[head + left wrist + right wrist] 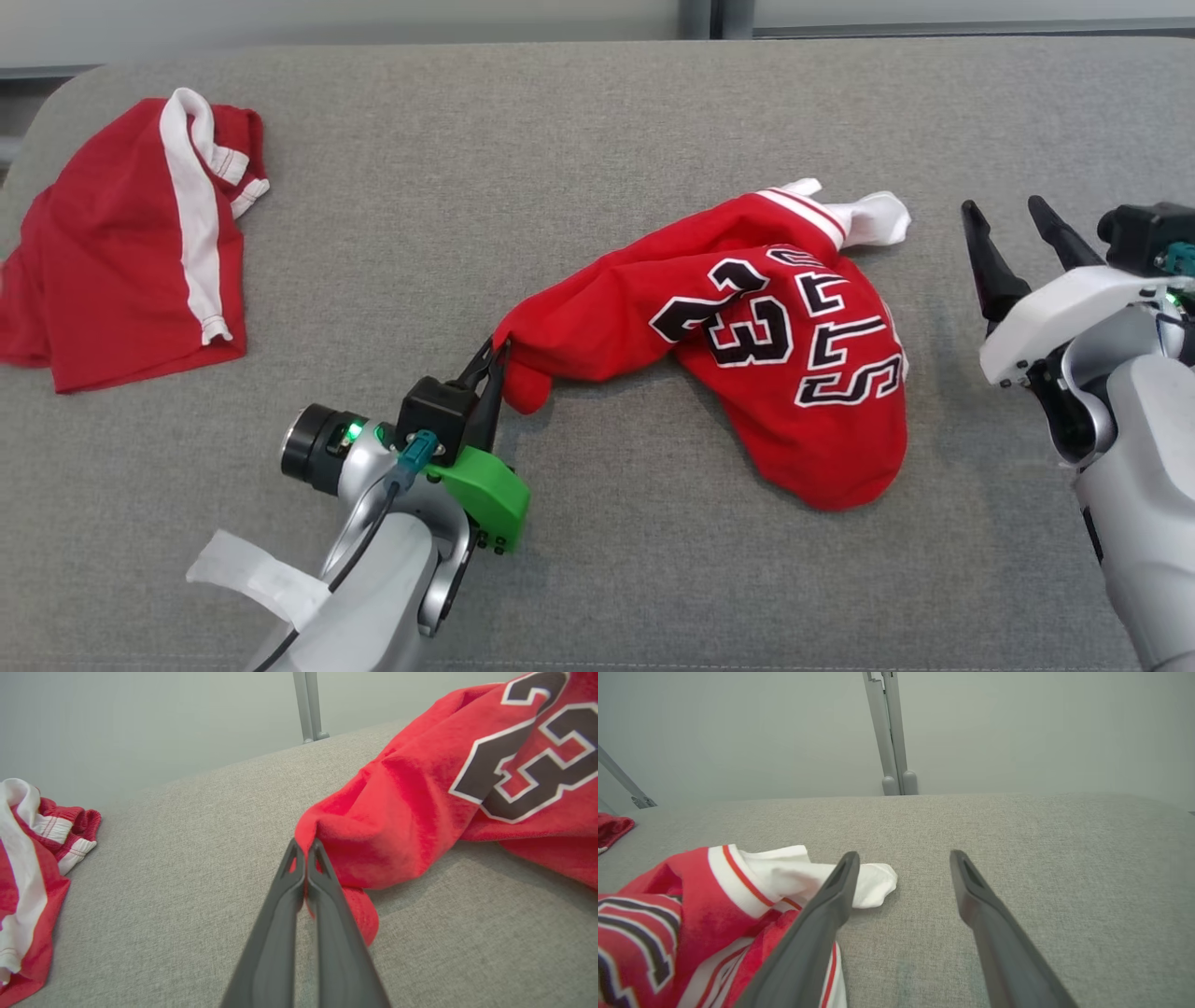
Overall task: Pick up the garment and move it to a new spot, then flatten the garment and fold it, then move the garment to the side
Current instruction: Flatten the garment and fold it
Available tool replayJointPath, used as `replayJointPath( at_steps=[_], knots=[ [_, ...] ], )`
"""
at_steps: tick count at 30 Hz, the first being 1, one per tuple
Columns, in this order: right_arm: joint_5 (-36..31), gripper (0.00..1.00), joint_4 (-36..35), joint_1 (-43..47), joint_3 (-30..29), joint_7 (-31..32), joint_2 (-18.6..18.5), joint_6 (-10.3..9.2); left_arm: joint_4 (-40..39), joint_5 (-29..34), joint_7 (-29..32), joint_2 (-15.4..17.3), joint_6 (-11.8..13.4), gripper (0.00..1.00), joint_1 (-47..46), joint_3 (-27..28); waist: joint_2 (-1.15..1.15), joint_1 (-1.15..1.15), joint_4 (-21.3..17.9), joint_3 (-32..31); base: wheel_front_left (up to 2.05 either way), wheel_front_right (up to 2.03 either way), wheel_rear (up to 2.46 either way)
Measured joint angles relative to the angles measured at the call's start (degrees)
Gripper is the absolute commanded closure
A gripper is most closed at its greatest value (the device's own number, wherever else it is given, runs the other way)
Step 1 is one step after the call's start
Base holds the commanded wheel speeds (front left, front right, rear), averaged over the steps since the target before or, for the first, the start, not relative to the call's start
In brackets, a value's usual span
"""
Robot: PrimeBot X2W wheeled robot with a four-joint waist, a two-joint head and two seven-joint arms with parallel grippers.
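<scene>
1. While my left hand was clamped on a red corner of the jersey, that jersey lay crumpled in the middle of the surface.
2. My right hand hovered just beside its white end, fingers apart, holding nothing.
3. I counted two garments: the jersey and one striped garment, well apart on my left.

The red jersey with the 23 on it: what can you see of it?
The jersey is red, soft-looking cloth with a black, white-edged 23 and lettering, striped red-and-white trim and a white part poking out at its far end. It lies crumpled near the middle of the grey fabric surface. The left claw is shut on its near-left corner, which is drawn to a point; the open right claw stands apart on its right.
</scene>
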Motion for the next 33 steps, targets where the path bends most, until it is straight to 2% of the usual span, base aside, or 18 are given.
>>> replayJointPath(
  at_steps=[7,15,22,23,26,29,30,31,33],
  knots=[
    [4.39,0.00,5.24,-5.54,-0.84,7.22,-1.01,0.48,-3.32,0.02,-0.01,-0.54,-0.03,1.00,0.01,-1.80,0.00,0.00,2.47,2.25,0.00,0.00,0.00],
    [7.20,0.00,8.78,-9.43,-0.76,12.37,-2.09,0.49,-5.81,0.20,-0.02,-0.65,-0.08,1.00,0.00,-3.21,0.00,0.00,4.35,4.85,0.00,0.00,0.00],
    [9.00,0.00,10.29,-12.07,3.45,16.53,-3.21,0.49,-8.36,0.58,-0.19,-0.73,-0.08,1.00,-0.01,-3.55,0.00,0.00,5.46,7.13,0.00,0.00,0.00],
    [9.57,0.09,10.35,-12.30,4.35,17.07,-3.18,0.49,-8.60,0.58,-0.19,-0.74,-0.08,1.00,-0.01,-3.55,0.00,0.00,5.55,7.36,0.00,0.00,0.00],
    [11.45,0.46,10.46,-12.40,6.46,18.31,-3.22,0.49,-8.77,0.58,-0.19,-0.78,-0.08,1.00,-0.01,-3.55,0.00,0.00,5.76,7.76,0.00,0.00,0.00],
    [12.46,0.65,10.62,-12.49,8.57,19.94,-3.46,0.49,-9.00,0.58,-0.19,-0.78,-0.08,1.00,-0.01,-3.50,0.00,0.00,5.72,7.93,0.00,0.00,0.00],
    [12.91,0.65,10.60,-12.62,9.25,20.29,-3.69,0.49,-9.05,0.58,-0.19,-0.78,-0.08,1.00,-0.01,-3.48,0.00,0.00,5.67,7.96,0.00,0.00,0.00],
    [13.59,1.00,10.44,-13.04,10.33,20.35,-4.37,0.49,-9.16,0.58,-0.19,-0.79,-0.08,1.00,0.00,-3.39,0.00,0.00,5.55,8.02,0.00,0.00,0.00],
    [13.72,1.00,10.05,-13.74,11.18,19.82,-4.95,0.49,-9.31,0.58,-0.19,-0.81,-0.08,1.00,0.01,-3.02,0.00,0.00,5.35,8.03,0.00,0.00,0.00]
  ],
)
